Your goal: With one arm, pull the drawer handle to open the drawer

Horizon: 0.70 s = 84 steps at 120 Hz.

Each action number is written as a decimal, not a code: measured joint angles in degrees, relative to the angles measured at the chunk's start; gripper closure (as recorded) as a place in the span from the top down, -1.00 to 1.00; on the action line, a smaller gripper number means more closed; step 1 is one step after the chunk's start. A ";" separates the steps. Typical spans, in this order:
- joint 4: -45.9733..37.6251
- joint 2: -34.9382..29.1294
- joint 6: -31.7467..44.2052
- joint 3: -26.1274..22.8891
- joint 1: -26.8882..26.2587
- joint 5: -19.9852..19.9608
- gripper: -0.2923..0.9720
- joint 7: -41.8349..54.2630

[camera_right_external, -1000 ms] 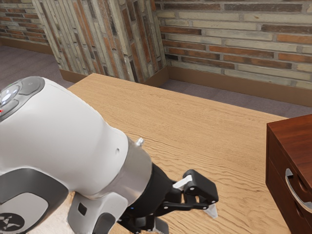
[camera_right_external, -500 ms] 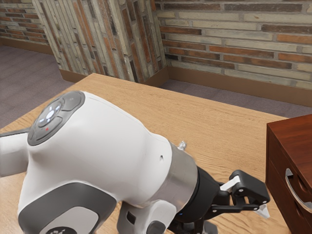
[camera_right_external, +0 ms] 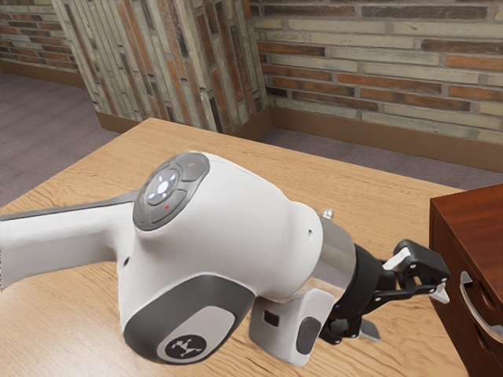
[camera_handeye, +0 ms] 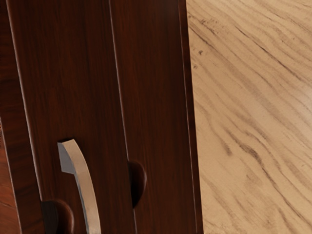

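The curved silver metal drawer handle (camera_right_external: 470,302) is mounted on the front of the dark red-brown wooden drawer cabinet (camera_right_external: 468,224), which stands on the light wooden table (camera_right_external: 314,188) at about 4 o'clock in the exterior view. The drawer front is judged to be unpulled, since it appears flush with its frame. The black two-finger gripper (camera_right_external: 406,314) is held near the handle, at roughly its 9 o'clock. Its fingers (camera_right_external: 420,267) are spread apart with nothing between them, and they are not touching the handle.

For the step in hand, the approach, the open fingers should be carried toward 3 o'clock until the bar sits between them. They should be set across the bar's middle and not at an end, so that the pull is not turned into a twist. They should be closed only once both pads face the metal. The pull should then be directed straight back along the drawer's travel, toward 9 o'clock.

In the wrist view the handle (camera_handeye: 80,185) is seen against the cabinet front (camera_handeye: 73,73), with bare table (camera_handeye: 253,122) beside it. One end of the bar is cut off there. In the exterior view the cabinet and the handle's lower end are cut by the frame at 3 to 4 o'clock. The lower finger is partly hidden by the white arm (camera_right_external: 236,259). The number of drawers cannot be told.
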 joint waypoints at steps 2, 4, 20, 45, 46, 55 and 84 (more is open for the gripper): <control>-0.02 0.05 0.21 0.05 0.00 0.03 0.54 -0.26; -0.03 0.12 0.40 0.13 0.00 0.06 0.54 -0.54; -0.37 0.77 1.33 1.09 0.06 0.04 0.54 -3.13; -0.85 0.72 1.31 2.47 0.11 -0.07 0.54 -8.32; -0.86 0.74 1.32 2.47 0.12 -0.05 0.54 -8.52; -0.86 1.44 1.43 2.49 0.11 0.12 0.54 -10.19; -0.54 4.64 3.53 2.38 0.08 0.25 0.54 -14.19</control>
